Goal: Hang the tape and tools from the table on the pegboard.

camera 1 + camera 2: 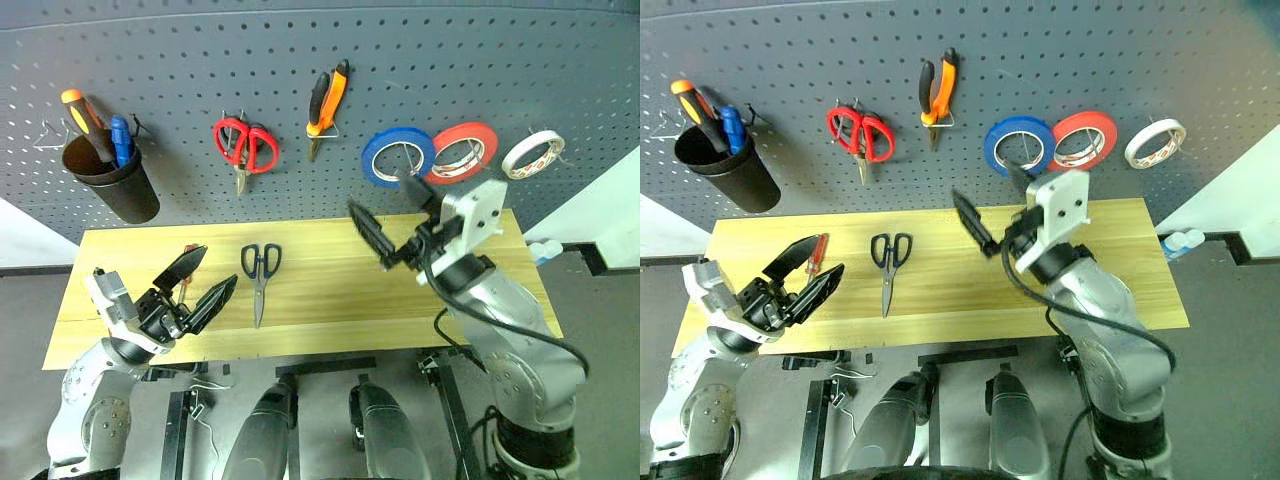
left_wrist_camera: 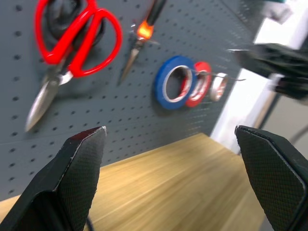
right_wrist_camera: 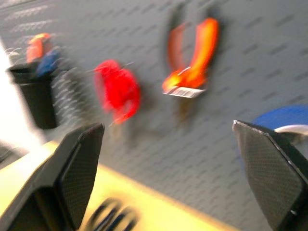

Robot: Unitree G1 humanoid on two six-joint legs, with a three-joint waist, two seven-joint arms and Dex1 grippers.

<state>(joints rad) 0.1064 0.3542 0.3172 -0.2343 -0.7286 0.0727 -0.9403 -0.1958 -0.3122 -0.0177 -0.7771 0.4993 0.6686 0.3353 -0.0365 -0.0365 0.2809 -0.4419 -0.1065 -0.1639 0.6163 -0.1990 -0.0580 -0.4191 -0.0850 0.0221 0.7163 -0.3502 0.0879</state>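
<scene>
ok, nearest first: left gripper (image 1: pixel 197 285) is hovering over the near left part of the table (image 1: pixel 330 300), fingers spread wide, gripping nothing. its upper finger is sitting right over the red-handled screwdriver (image 1: pixel 815 256), which is lying on the wood and partly hidden by it. just beside that, toward the middle, the dark-handled scissors (image 1: pixel 260 276) are lying flat on the table, handles toward the board, blades pointing at the near edge.

right gripper (image 1: pixel 395 215) is hanging above the right half of the table, also wide open and carrying nothing, fingers pointing toward the pegboard (image 1: pixel 300 60) and to the left. its far finger is overlapping the blue roll in the head view; can't tell if it's touching.

farther back, on the pegboard, left to right: a black cup (image 1: pixel 112 180) holding an orange screwdriver (image 1: pixel 82 115) and a blue screwdriver (image 1: pixel 121 140), red-handled scissors (image 1: pixel 244 146) hanging blades down, the orange-and-black pliers (image 1: pixel 327 97) hanging on a hook, jaws down, then the blue roll (image 1: pixel 396 155), a red roll (image 1: pixel 463 152) just beside it, and the whitish tape (image 1: pixel 531 153) hanging on a hook furthest right.

a small bottle (image 1: pixel 545 250) is sitting just off the table's right end.
</scene>
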